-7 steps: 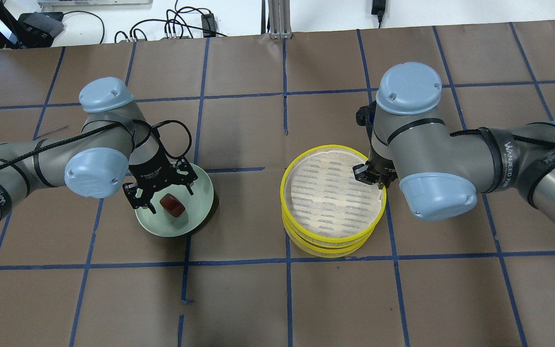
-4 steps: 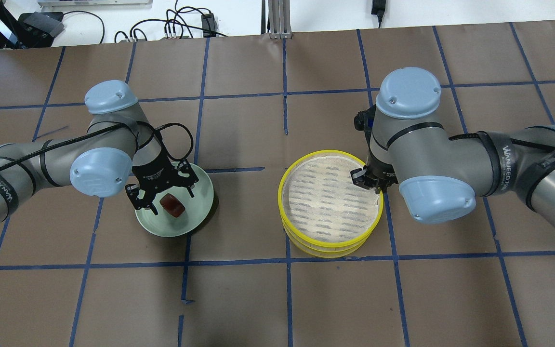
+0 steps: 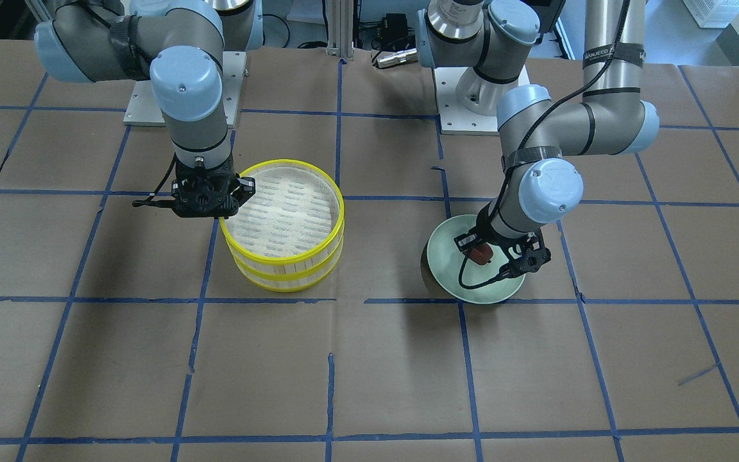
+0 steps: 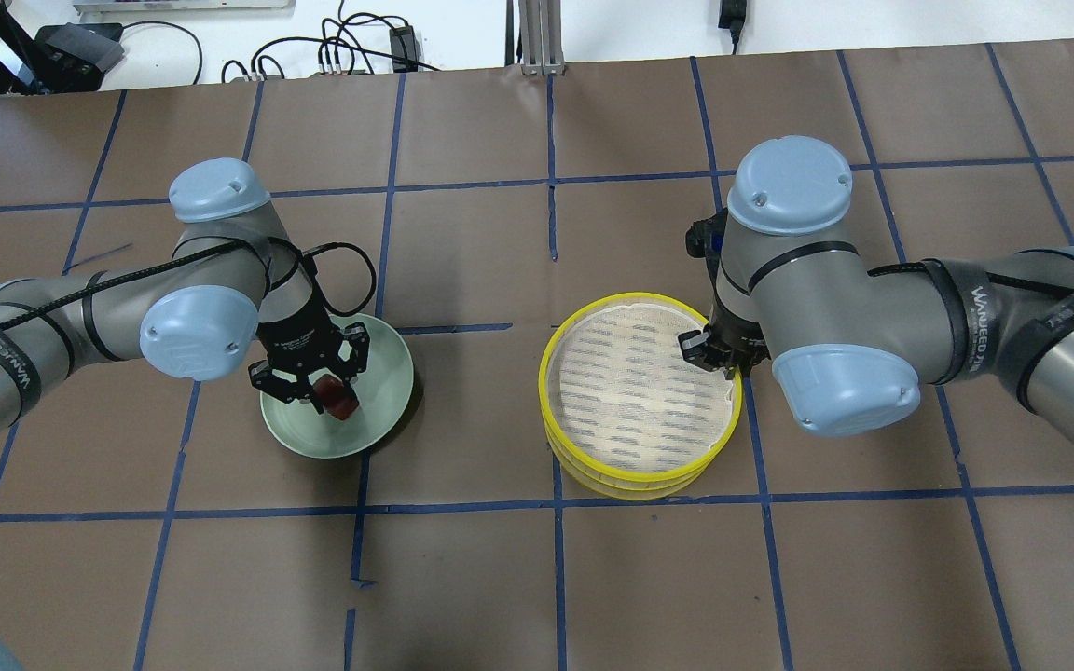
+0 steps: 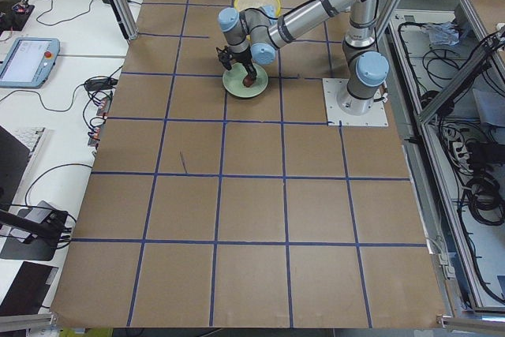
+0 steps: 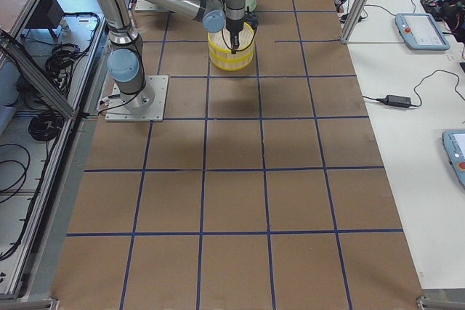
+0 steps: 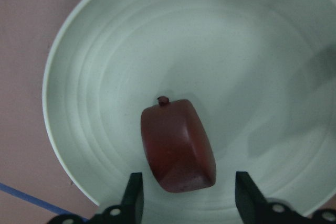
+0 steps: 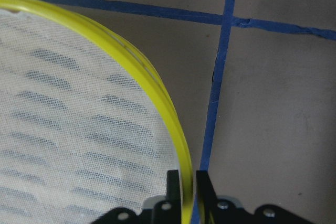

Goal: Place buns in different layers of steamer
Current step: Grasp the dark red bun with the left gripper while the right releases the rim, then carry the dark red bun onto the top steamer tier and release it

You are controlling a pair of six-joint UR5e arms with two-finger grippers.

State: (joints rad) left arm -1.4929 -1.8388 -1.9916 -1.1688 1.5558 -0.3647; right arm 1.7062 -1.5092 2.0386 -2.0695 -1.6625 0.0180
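overhead exterior view, from the left: my left gripper (image 7: 187, 198) hangs low over the pale green plate (image 7: 105, 51), fingers spread apart on either side of the dark reddish-brown bun (image 7: 176, 145). the bun lies on the plate near its middle, and i cannot tell whether a finger touches it. well to the right, the upper tier (image 4: 630, 391) sits stacked on the lower tier (image 3: 292, 279), a little off-centre. my right gripper (image 8: 187, 182) is clamped on the upper tier's yellow rim at its right edge, one finger inside, one outside.
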